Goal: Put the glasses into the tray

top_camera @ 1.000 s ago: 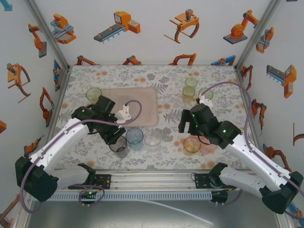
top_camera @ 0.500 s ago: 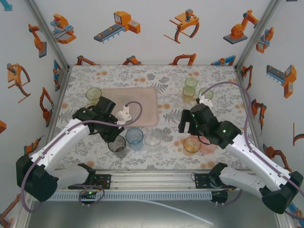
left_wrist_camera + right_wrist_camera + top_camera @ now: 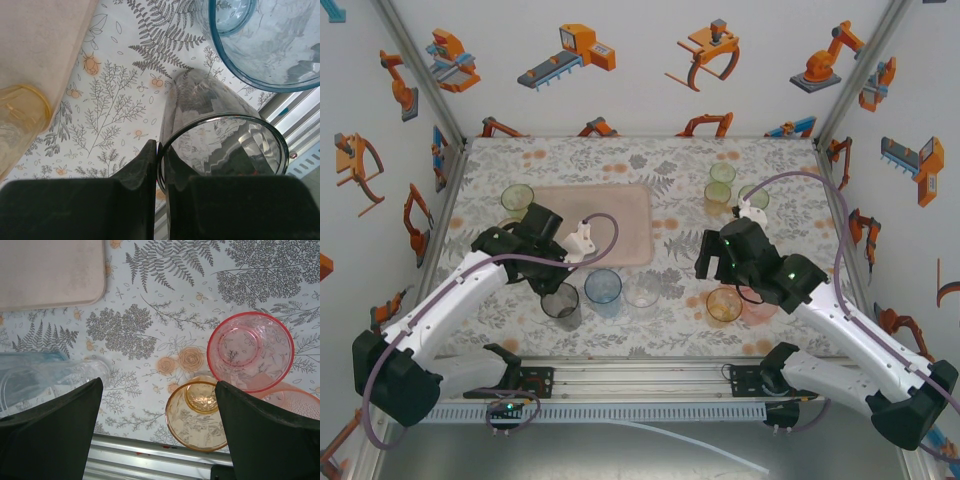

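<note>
1 camera looks down from high behind. 2 wrist cameras look down close. All 3 see the tray [image 3: 620, 210].

The smoky grey tumbler [image 3: 220, 150] stands upright, its rim wall pinched between the closed fingers of the left gripper [image 3: 159, 152]. Just ahead of it and to the right stands the blue tumbler [image 3: 265, 40], mouth up. A yellow-amber tumbler [image 3: 20, 120] sits to that gripper's left, at the edge of the flat pink-beige tray [image 3: 40, 35]. Below the wide-spread right gripper [image 3: 159, 385], an amber tumbler [image 3: 197, 415] and a pink tumbler [image 3: 250, 350] stand upright, close together. A clear tumbler [image 3: 55, 377] is by its left finger.
</note>
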Controlling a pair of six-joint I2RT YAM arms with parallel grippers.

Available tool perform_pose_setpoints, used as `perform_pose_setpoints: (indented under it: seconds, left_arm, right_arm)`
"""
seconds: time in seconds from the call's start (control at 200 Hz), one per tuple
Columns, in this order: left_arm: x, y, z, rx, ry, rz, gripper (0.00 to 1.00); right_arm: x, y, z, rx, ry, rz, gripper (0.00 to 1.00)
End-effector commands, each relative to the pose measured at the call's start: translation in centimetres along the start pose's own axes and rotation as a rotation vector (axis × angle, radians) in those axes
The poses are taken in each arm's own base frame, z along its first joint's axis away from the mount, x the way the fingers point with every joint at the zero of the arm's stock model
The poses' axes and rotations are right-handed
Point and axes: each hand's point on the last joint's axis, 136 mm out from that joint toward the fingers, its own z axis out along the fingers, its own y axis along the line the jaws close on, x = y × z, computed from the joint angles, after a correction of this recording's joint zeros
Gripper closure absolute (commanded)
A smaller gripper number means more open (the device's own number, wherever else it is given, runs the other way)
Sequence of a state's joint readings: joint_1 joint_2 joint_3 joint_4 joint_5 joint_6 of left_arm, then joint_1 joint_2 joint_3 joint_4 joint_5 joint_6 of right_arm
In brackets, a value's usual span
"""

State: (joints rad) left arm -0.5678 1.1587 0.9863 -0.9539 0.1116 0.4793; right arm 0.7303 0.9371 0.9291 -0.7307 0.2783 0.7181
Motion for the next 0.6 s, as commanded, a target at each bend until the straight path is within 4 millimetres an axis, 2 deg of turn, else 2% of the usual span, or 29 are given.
perform_pose_setpoints:
  seconds: [0.0, 0.28, 0.596]
  left_arm:
    - [0.0, 0.2, -0.8, -0.019, -0.007, -0.012, 0.85]
    - [-0.2, 0.6, -1.4, -0.041, -0.01, -0.021, 0.91]
    - [-0.7, 1.1, -2.3, -0.057, -0.008, -0.029, 0.91]
  right_arm:
    - [-0.7, 0.6, -0.2, -0.018, -0.022, -0.003, 0.17]
    - [-0.8, 0.7, -0.2, -0.023, -0.024, -0.003, 0.17]
    - [-0.7, 0.8, -0.1, -0.025, -0.022, -0.003, 0.17]
